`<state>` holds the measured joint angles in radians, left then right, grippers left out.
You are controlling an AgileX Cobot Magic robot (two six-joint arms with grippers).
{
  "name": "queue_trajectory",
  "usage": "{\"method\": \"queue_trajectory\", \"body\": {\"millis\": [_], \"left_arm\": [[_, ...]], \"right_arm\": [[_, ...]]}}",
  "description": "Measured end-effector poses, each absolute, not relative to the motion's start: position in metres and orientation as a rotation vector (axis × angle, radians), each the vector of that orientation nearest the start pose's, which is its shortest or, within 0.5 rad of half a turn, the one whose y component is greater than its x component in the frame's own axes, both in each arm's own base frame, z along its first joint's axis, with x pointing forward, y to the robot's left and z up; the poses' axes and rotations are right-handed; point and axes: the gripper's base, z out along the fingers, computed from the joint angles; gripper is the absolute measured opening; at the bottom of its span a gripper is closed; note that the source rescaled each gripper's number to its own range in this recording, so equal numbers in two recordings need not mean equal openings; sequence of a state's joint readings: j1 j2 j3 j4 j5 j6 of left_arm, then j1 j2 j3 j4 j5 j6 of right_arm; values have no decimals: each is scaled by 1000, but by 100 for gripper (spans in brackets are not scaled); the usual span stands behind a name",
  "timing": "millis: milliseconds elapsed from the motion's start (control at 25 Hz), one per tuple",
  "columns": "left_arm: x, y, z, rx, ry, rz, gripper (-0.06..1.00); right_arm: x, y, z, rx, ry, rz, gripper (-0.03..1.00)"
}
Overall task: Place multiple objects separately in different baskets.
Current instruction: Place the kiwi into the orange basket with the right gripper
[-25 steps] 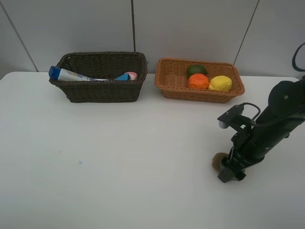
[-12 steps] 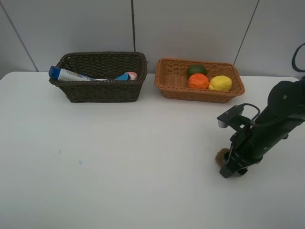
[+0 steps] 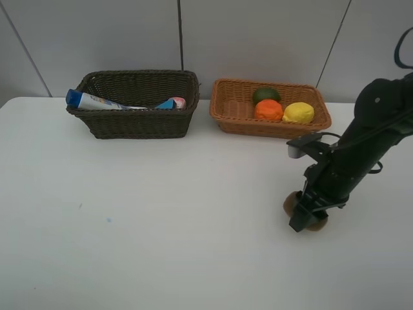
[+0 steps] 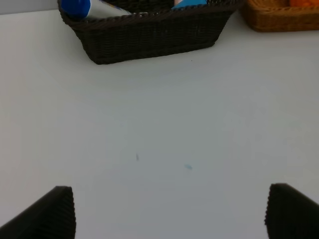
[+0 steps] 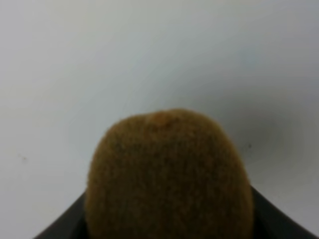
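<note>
Right gripper (image 3: 306,216) clamped on fuzzy brown kiwi (image 3: 292,203), just above white table (image 3: 161,226) toward its right edge. Left gripper (image 4: 169,211) spread wide over bare tabletop. Along far edge: dark brown deep wicker basket (image 3: 139,123) holding blue-capped white bottle (image 3: 90,100) and small pink bottle (image 3: 177,103); light orange-tan shallow wicker basket (image 3: 232,116) holding green lime (image 3: 265,94), orange (image 3: 268,110), yellow lemon (image 3: 298,113).

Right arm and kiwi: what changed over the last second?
The right gripper closed on the kiwi and shifted slightly toward the table's middle, its arm now more upright. Unchanged: the lime, orange and lemon in the tan basket, the blue-capped bottle in the dark basket, the left gripper open.
</note>
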<state>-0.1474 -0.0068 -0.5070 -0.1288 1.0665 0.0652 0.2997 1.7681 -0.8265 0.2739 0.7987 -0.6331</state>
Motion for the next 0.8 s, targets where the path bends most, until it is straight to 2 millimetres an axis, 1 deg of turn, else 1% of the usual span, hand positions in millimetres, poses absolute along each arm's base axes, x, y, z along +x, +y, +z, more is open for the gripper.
{"method": "queue_trajectory", "body": {"millis": [40,120,200,320,400,440,520,560,680,760,800], "left_arm": [[-9,-9,279,223,2023,-206,100],[-9,-9,279,223,2023,-206,100],[-9,-9,279,223,2023,-206,100],[-9,-9,279,223,2023,-206,100],[-9,-9,279,223,2023,-206,100],[-9,-9,279,223,2023,-206,100],[-9,-9,279,223,2023,-206,100],[-9,-9,279,223,2023,-206,100],[-9,-9,279,223,2023,-206,100],[-9,-9,279,223,2023,-206,100],[-9,-9,279,223,2023,-206,100]], "right_arm": [[256,98,133,-1123,2969,317,35],[272,100,148,-1071,2958,273,35],[291,101,164,-1012,2914,174,35],[325,101,195,-933,2792,11,35],[349,104,216,-892,2693,-59,35],[361,106,223,-876,2648,-80,35],[385,107,232,-825,2589,-85,35],[398,107,233,-805,2567,-86,35],[432,99,228,-742,2544,-98,35],[452,93,216,-710,2544,-106,35],[461,90,214,-692,2534,-110,35]]}}
